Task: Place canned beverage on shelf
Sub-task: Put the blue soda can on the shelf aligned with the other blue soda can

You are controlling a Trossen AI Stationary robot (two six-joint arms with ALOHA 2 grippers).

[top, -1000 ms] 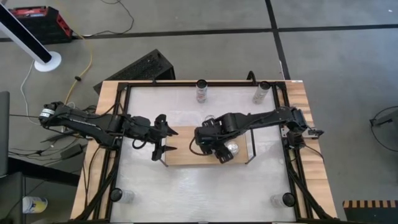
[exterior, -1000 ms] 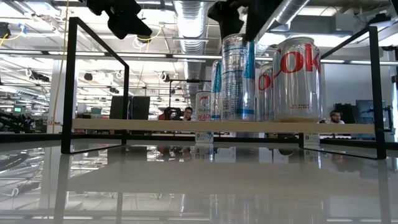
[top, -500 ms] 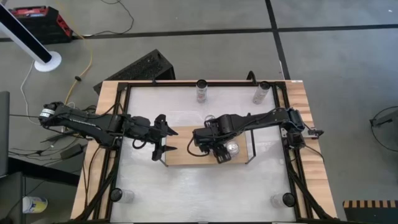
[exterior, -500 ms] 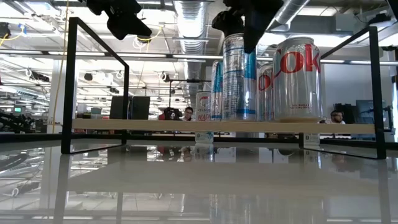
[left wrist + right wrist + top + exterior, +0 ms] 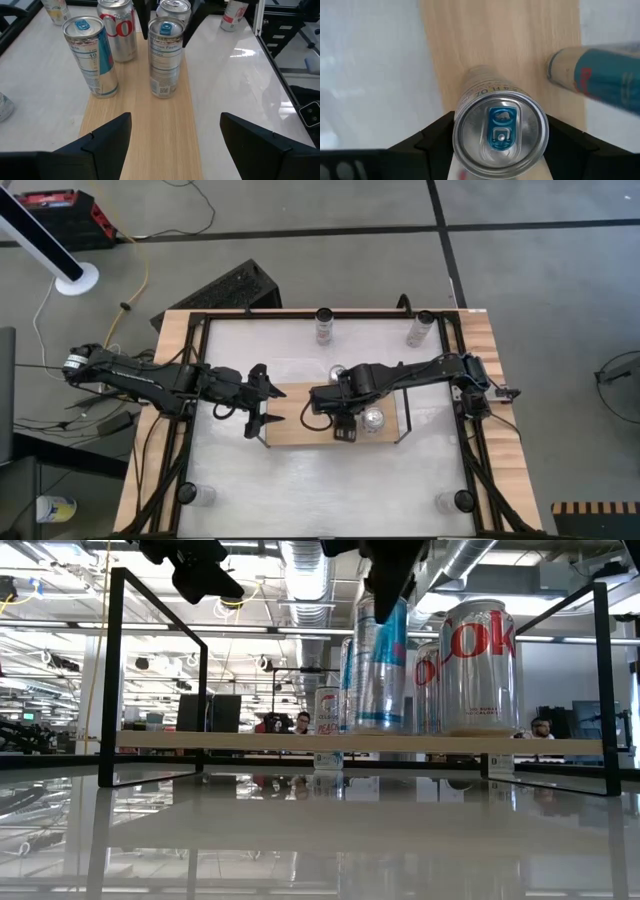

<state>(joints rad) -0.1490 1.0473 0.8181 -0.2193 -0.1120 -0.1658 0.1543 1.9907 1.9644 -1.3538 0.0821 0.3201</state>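
Silver-blue slim can (image 5: pixel 500 131) clasped by right gripper (image 5: pixel 499 135) on shelf (image 5: pixel 300 425), upright, left gripper (image 5: pixel 176 131) spread open, empty

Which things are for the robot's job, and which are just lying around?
For the job:
- shelf
- slim can, gripped by the right gripper
- Coke can, standing on the shelf
- left gripper, open at the shelf's end

Lying about:
- red-labelled can and pale can, at the table's far edge
- black crate, on the floor
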